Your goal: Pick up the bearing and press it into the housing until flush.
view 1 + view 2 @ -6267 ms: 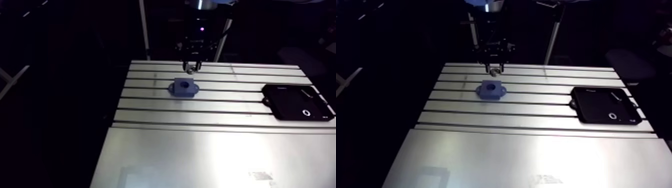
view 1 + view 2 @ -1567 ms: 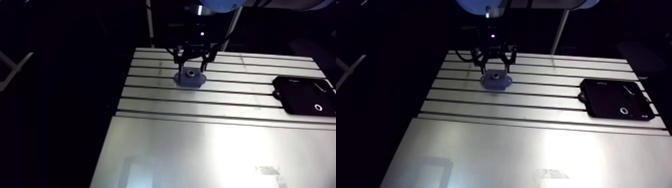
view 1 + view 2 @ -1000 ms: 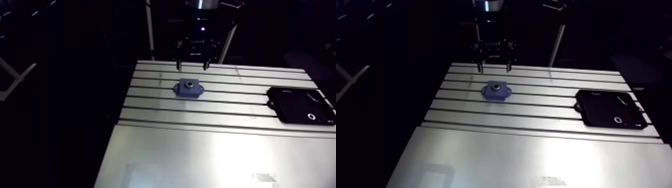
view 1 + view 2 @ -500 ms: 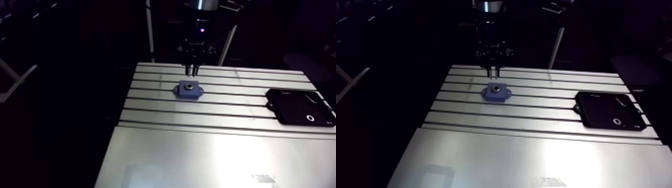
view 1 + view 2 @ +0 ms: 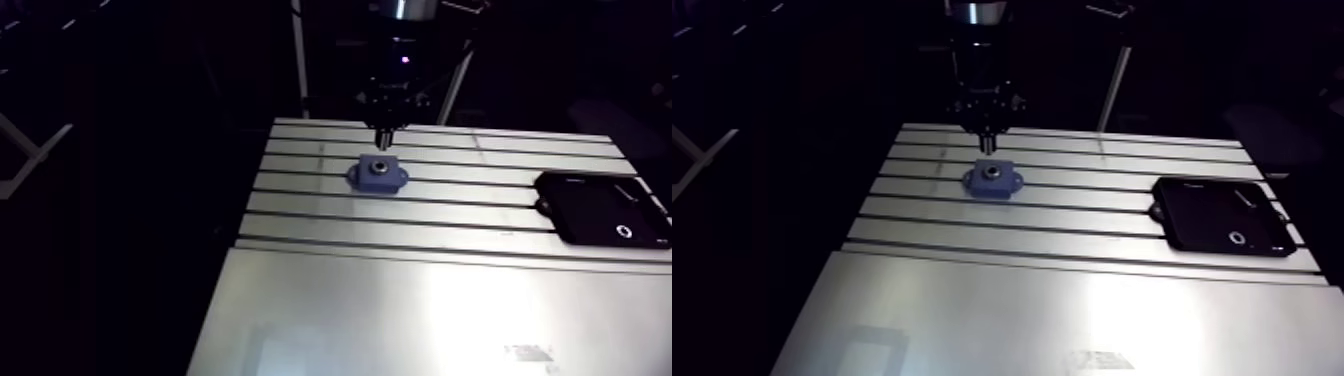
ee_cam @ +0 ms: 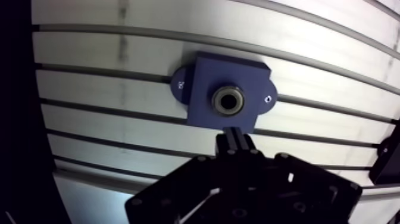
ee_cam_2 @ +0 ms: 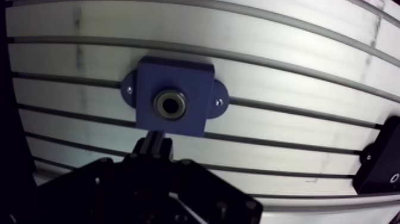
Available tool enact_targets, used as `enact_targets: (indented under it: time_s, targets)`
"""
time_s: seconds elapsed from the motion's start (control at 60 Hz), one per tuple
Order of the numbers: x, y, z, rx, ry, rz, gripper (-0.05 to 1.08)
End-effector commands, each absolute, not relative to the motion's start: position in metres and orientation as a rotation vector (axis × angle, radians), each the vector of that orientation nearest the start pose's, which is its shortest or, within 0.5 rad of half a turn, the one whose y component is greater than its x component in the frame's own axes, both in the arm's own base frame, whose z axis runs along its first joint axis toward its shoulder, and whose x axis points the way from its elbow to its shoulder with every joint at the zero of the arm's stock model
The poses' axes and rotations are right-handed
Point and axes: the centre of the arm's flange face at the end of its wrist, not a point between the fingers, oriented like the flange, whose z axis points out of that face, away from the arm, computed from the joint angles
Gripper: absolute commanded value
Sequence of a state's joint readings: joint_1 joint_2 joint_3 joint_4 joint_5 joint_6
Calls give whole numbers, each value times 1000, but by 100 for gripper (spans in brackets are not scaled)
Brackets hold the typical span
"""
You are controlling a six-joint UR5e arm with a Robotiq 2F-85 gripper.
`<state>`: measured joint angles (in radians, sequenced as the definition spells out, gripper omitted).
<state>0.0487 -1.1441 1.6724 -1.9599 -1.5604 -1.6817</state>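
A blue housing (image 6: 225, 94) with two side ears lies on the slotted table (image 6: 107, 95). The metal ring bearing (image 6: 228, 100) sits in its round bore. My gripper (image 6: 233, 137) hangs above the housing, fingers pressed together and holding nothing; in the wrist view its tips overlap the housing's near edge, short of the bearing. In the arm view the gripper (image 5: 384, 137) hangs just behind the housing (image 5: 379, 174).
A black tray (image 5: 598, 206) holding a small ring lies on the table's right side; its corner (image 7: 381, 156) shows off to one side of the gripper in the wrist view. A smooth metal sheet (image 5: 420, 320) covers the front of the table.
The gripper let go of the bearing, which stays in the housing. It rose with fingers spread, then shut them empty and came down a little above the housing.
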Motion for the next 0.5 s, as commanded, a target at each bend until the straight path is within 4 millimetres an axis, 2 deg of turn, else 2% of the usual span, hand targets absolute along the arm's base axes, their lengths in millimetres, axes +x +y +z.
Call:
enact_targets:
  time_s: [0.017, 0.217, 0.5]
  targets:
    - [-596, -163, 228, -249, 3026, -23, 108]
    - [-596, -161, 215, -243, 3008, -22, 108]
    - [-596, -161, 213, -245, 3005, -22, 108]
